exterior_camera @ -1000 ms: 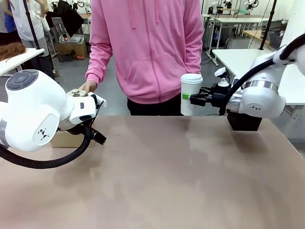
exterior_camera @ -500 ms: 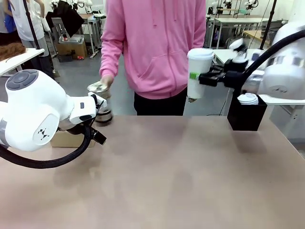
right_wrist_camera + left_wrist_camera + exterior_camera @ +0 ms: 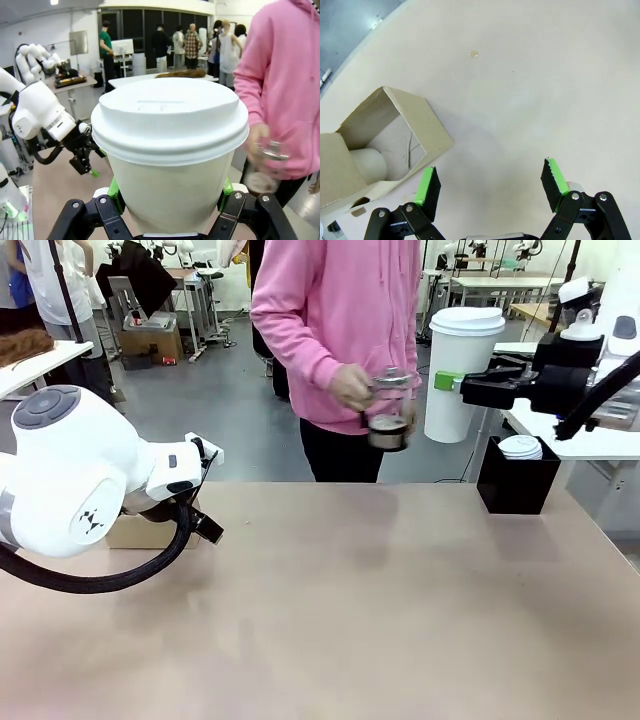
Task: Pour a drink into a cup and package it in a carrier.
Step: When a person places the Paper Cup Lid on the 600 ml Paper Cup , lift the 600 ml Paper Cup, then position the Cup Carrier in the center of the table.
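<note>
Lab desk (image 3: 350, 620) is mostly bare, with a black box (image 3: 517, 488) at its far right corner as reference. Status: packaging not done. The cup (image 3: 462, 370) has its white domed lid on and is in the air, above the black box and slightly toward desk centre, not in the carrier (image 3: 432, 125). Can't tell whether it's filled, since the paper wall is opaque. The person's hand (image 3: 350, 390) holds the press jug (image 3: 388, 405) further toward centre from the black box, above the desk's far edge; the drink (image 3: 387, 427) shows as a dark band in the jug's lower part. The carrier sits well apart from the black box, at the opposite end of the desk, beside the left arm. Right end effector (image 3: 170, 195) pinches the cup's body around mid-height, green pads on both sides, cup upright and centred between the fingers. Left end effector (image 3: 490, 182) is spread with nothing between the pads, hovering over bare desk just beside the carrier. My read: what's left is carrying the cup across from the black box side and seating it in a carrier hole.
</note>
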Controlling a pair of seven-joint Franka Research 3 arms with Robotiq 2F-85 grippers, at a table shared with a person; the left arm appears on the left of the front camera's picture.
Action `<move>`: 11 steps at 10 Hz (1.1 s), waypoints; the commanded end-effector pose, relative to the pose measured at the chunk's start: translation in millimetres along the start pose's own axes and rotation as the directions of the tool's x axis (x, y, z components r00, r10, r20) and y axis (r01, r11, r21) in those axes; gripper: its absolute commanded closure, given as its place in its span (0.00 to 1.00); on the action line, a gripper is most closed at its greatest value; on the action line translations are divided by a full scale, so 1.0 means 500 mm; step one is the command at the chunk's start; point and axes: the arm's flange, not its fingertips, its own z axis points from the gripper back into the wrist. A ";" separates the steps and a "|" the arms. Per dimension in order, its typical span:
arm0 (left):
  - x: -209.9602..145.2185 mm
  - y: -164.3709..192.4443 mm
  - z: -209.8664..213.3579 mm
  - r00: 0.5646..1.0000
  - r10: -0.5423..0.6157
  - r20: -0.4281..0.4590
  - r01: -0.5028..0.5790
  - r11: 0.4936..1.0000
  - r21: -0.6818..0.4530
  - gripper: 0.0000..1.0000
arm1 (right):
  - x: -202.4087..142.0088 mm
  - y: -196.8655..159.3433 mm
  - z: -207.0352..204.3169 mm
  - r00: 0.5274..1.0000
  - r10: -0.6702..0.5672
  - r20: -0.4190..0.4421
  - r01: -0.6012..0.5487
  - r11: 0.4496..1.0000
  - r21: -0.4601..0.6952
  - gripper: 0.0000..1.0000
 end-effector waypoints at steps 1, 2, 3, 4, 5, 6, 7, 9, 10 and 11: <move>-0.001 0.002 0.000 1.000 0.002 0.000 -0.002 1.000 -0.002 0.00 | 0.005 0.000 0.007 0.999 -0.039 -0.004 0.039 0.997 0.065 0.20; -0.001 0.002 0.000 1.000 0.002 0.000 -0.002 1.000 -0.002 0.00 | 0.000 0.000 0.000 1.000 0.000 0.000 0.000 1.000 0.000 0.20; -0.001 0.002 0.000 1.000 0.002 0.000 -0.002 1.000 -0.002 0.00 | 0.000 0.000 0.000 1.000 0.000 0.000 0.000 1.000 0.000 0.20; -0.001 0.002 0.000 1.000 0.002 0.000 -0.002 1.000 -0.002 0.00 | 0.000 0.000 0.000 1.000 0.000 0.000 0.000 1.000 0.000 0.20; -0.001 0.002 0.000 1.000 0.002 0.000 -0.002 1.000 -0.002 0.00 | 0.000 0.000 0.000 1.000 0.000 0.000 0.000 1.000 0.000 0.20; -0.001 0.002 0.000 1.000 0.002 0.000 -0.002 1.000 -0.002 0.00 | 0.000 0.000 0.000 1.000 0.000 0.000 0.000 1.000 0.000 0.20; -0.001 0.002 0.000 1.000 0.002 0.000 -0.002 1.000 -0.002 0.00 | 0.000 0.000 0.000 1.000 0.000 0.000 0.000 1.000 0.000 0.20; -0.001 0.002 0.000 1.000 0.002 0.000 -0.002 1.000 -0.002 0.00 | 0.000 0.000 0.000 1.000 0.000 0.000 0.000 1.000 0.000 0.20; -0.001 0.002 0.000 1.000 0.002 0.000 -0.002 1.000 -0.002 0.00 | 0.000 0.000 0.000 1.000 0.000 0.000 0.000 1.000 0.000 0.20; -0.001 0.002 0.000 1.000 0.002 0.000 -0.002 1.000 -0.002 0.00 | 0.000 0.000 0.000 1.000 0.000 0.000 0.000 1.000 0.000 0.20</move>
